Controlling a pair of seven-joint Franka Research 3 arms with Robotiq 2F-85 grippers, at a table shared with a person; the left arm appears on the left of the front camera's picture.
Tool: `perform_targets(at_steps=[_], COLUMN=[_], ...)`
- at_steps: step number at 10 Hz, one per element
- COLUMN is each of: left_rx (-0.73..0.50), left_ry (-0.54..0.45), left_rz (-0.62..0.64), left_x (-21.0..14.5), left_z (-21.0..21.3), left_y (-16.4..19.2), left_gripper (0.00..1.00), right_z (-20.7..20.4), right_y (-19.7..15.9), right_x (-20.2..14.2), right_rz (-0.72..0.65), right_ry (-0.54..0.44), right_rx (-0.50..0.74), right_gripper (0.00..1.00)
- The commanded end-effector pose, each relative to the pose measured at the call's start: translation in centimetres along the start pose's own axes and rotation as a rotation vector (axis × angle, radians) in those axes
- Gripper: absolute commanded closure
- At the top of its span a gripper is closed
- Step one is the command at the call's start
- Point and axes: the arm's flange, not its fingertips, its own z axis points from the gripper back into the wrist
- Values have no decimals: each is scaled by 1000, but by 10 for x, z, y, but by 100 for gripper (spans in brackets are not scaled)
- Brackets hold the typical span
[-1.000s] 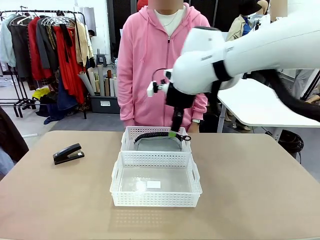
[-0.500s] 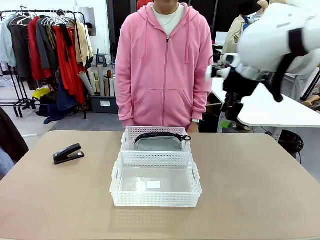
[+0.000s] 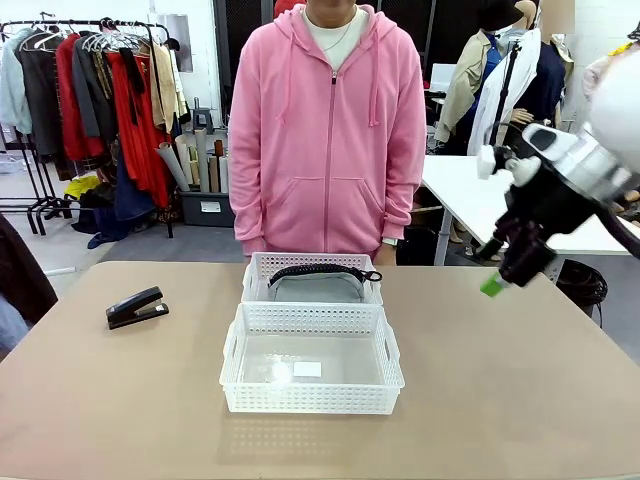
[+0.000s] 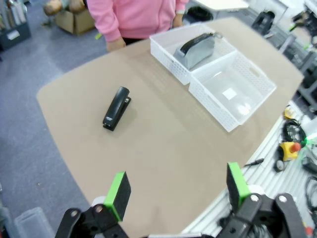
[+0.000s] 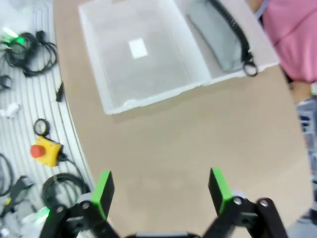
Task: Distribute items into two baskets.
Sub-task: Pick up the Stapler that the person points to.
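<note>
left pincer [image 4: 177,186] spread | right pincer [image 5: 161,189] spread | pouch [image 3: 318,288] in far basket [image 3: 262,264] | stapler [image 3: 136,307] apart on table [image 3: 500,380]

Grey pouch [image 3: 318,290] lies in far basket [image 3: 300,262]; black stapler [image 3: 137,307] lies left of near basket [image 3: 312,398]

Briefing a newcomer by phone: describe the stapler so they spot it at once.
On the tan table, two white baskets stand mid-table. Left of them, alone on bare tabletop, lies the stapler: small and black, unlike the grey pouch inside the far basket.
</note>
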Motion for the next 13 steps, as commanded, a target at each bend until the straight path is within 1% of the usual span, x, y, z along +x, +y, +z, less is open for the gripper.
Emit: perform_targets(at_steps=[1,2,5,8,9,11,12,13], left_rx=[-6,-6,-6,-6,-6,-6,-6,-6], left_ry=[-9,-9,-9,-9,-9,-9,-9,-9], left_rz=[-2,-2,-2,-2,-2,-2,-2,-2], left_x=[0,0,0,0,0,0,0,0], left_z=[0,0,0,0,0,0,0,0], left_y=[0,0,0,0,0,0,0,0], left_gripper=[0,0,0,0,0,0,0,0], right_z=[12,22,54,74,84,100,104,94], right_y=[21,18,9,-2,-4,-9,-11,-12], right_x=[-35,-56,-95,-130,-142,-165,-169,-160], right_rz=[-33,-117,-212,-280,-336,-420,-422,-377], right_ry=[-79,-101,-123,-205,-231,-326,-359,-268], right_rx=[-24,-49,-76,-42,-48,-76,-83,-68], right_gripper=[0,0,0,0,0,0,0,0])
